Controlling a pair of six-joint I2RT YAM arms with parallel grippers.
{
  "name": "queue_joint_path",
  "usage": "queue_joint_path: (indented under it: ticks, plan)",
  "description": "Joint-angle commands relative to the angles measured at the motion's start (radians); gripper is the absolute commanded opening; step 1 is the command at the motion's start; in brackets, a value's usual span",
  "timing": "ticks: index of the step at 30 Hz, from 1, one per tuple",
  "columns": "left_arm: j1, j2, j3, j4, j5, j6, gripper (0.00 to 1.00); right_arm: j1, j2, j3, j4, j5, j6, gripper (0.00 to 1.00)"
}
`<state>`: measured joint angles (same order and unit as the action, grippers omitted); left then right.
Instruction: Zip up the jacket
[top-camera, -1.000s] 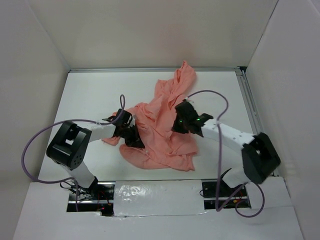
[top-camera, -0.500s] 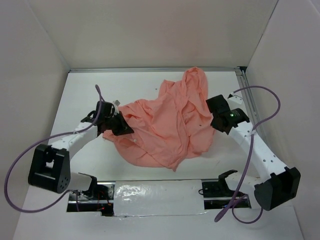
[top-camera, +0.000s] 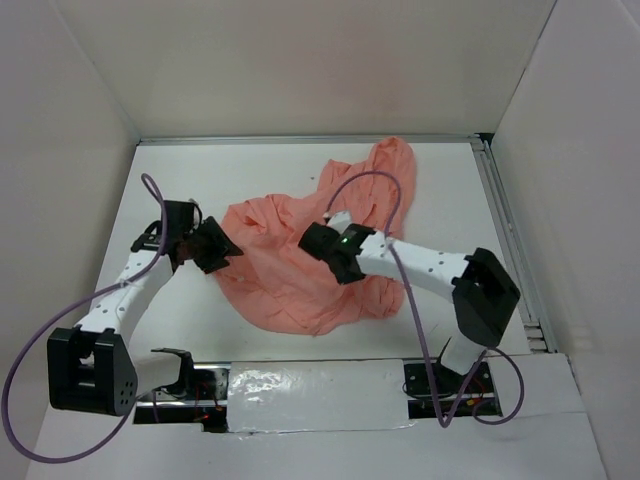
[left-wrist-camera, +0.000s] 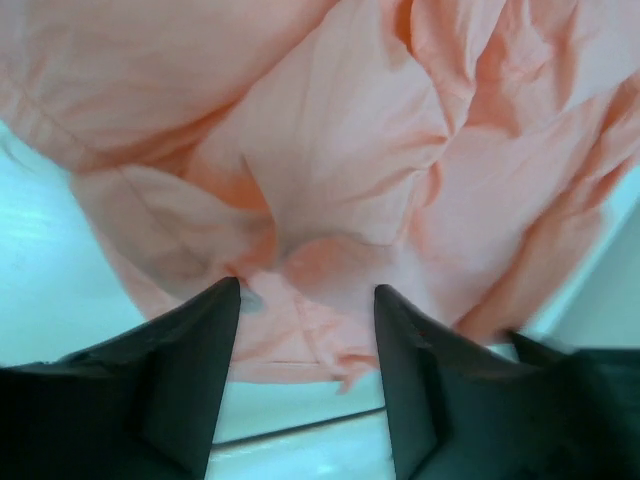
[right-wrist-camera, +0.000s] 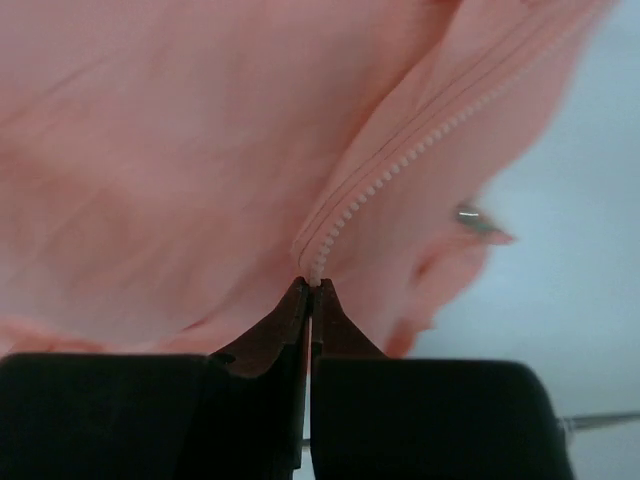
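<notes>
Mid table (top-camera: 250, 170), the right claw (right-wrist-camera: 310, 290) is pinching the jacket (top-camera: 280, 280) at its zipper teeth (right-wrist-camera: 395, 170), running off toward 1 o'clock. The left claw (left-wrist-camera: 305, 300) is hanging open at the jacket's 9 o'clock edge.

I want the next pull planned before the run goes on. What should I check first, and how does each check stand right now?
1. Right tool pinching the zipper edge: ok. Its fingers are closed on the end of the tooth row.
2. Left tool gripping the jacket: not ok. The jaws stand apart, with fabric in the gap but not pinched.
3. Slider located: cannot tell. A small metal piece shows beside the teeth, too blurred to identify.
4. Second zipper half lined up: cannot tell. Only one tooth row shows.
5. Jacket spread flat: not ok. It lies bunched and wrinkled.
</notes>
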<state>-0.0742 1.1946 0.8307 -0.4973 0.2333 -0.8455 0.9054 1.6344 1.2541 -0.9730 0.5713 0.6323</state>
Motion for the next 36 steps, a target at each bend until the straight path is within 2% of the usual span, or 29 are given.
queue_joint_path:
  ticks: [1, 4, 5, 6, 8, 12, 13, 16, 18, 22, 28, 34, 35, 36]
  plan:
    - [0.014, -0.021, 0.016, -0.018, 0.030, -0.044, 0.72, 0.113, 0.022, -0.013, 0.179, -0.183, -0.126, 0.02]
    - [0.011, -0.061, 0.001, 0.003, 0.081, -0.038, 0.99, 0.142, -0.017, -0.059, 0.285, -0.284, -0.134, 0.52]
    - [0.011, -0.075, 0.004, 0.003, 0.089, -0.033, 0.99, 0.139, -0.043, -0.105, 0.313, -0.335, -0.131, 0.84]
    - [0.002, -0.079, 0.005, 0.003, 0.103, -0.029, 0.99, 0.132, -0.076, -0.132, 0.373, -0.358, -0.128, 0.90]
    - [-0.015, -0.092, 0.011, 0.014, 0.121, -0.003, 0.99, 0.099, -0.195, -0.230, 0.422, -0.419, -0.108, 0.93]
    - [-0.100, -0.087, 0.016, 0.051, 0.156, 0.031, 0.99, -0.017, -0.404, -0.404, 0.500, -0.490, -0.023, 0.94]
    - [-0.125, -0.070, 0.021, 0.057, 0.162, 0.048, 0.99, -0.081, -0.473, -0.433, 0.493, -0.488, 0.024, 0.94]
    - [-0.238, -0.023, 0.057, 0.084, 0.178, 0.083, 0.99, -0.183, -0.563, -0.516, 0.447, -0.461, 0.063, 0.94]
    - [-0.312, 0.006, 0.070, 0.141, 0.245, 0.120, 0.99, -0.281, -0.597, -0.553, 0.432, -0.490, 0.069, 0.91]
    - [-0.418, 0.149, 0.087, 0.246, 0.348, 0.125, 0.99, -0.300, -0.607, -0.581, 0.413, -0.484, 0.041, 0.89]
    - [-0.519, 0.430, 0.217, 0.235, 0.331, 0.128, 0.99, -0.327, -0.496, -0.642, 0.425, -0.514, 0.150, 0.88]
    - [-0.515, 0.577, 0.242, 0.282, 0.367, 0.118, 0.99, -0.437, -0.368, -0.642, 0.526, -0.514, 0.158, 0.57]
    - [-0.515, 0.603, 0.252, 0.286, 0.363, 0.117, 0.99, -0.471, -0.349, -0.622, 0.539, -0.515, 0.143, 0.44]
    - [-0.515, 0.617, 0.261, 0.287, 0.357, 0.117, 0.99, -0.493, -0.331, -0.608, 0.551, -0.515, 0.136, 0.37]
